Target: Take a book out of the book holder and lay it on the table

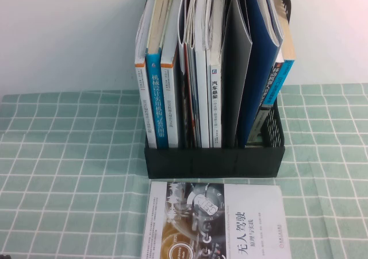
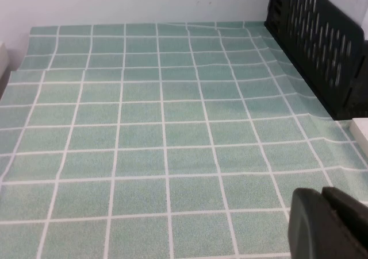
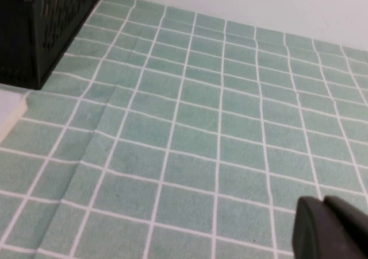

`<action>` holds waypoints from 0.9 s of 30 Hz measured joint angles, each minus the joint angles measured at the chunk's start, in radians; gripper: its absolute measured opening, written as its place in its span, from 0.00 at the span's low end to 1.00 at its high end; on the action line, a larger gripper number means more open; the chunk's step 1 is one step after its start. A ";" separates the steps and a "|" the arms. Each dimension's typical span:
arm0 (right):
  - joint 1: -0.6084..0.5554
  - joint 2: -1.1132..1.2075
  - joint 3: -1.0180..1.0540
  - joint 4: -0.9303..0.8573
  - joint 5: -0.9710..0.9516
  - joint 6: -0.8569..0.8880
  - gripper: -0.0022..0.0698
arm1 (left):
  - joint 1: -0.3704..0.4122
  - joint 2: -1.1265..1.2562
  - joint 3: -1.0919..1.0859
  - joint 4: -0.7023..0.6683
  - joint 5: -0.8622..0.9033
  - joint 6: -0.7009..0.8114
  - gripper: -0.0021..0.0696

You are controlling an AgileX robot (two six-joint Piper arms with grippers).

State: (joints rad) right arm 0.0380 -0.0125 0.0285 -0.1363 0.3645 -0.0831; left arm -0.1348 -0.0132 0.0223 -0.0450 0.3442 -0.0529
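The black book holder (image 1: 213, 158) stands at the back centre of the green checked table (image 1: 69, 155), full of upright books. The cyan book (image 1: 278, 75) leans in its far right slot, partly hidden behind a dark blue folder. Neither gripper shows in the high view. My left gripper (image 2: 322, 194) is shut and empty, low over the cloth to the left of the holder (image 2: 322, 46). My right gripper (image 3: 324, 203) is shut and empty, low over the cloth to the right of the holder (image 3: 52, 23).
A white book with a sepia machinery photo (image 1: 215, 221) lies flat in front of the holder; its edge shows in the left wrist view (image 2: 359, 130) and the right wrist view (image 3: 8, 109). A white wall stands behind the table.
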 joint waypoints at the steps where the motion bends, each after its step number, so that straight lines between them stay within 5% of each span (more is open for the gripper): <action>1: 0.000 0.000 0.000 0.000 0.000 0.000 0.03 | 0.000 0.000 0.000 0.000 0.000 0.000 0.03; 27: 0.000 0.000 0.000 -0.016 -0.068 0.000 0.03 | 0.000 0.000 0.004 0.000 -0.199 0.000 0.03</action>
State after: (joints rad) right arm 0.0380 -0.0125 0.0285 -0.1523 0.2961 -0.0831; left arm -0.1348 -0.0132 0.0261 -0.0450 0.1456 -0.0529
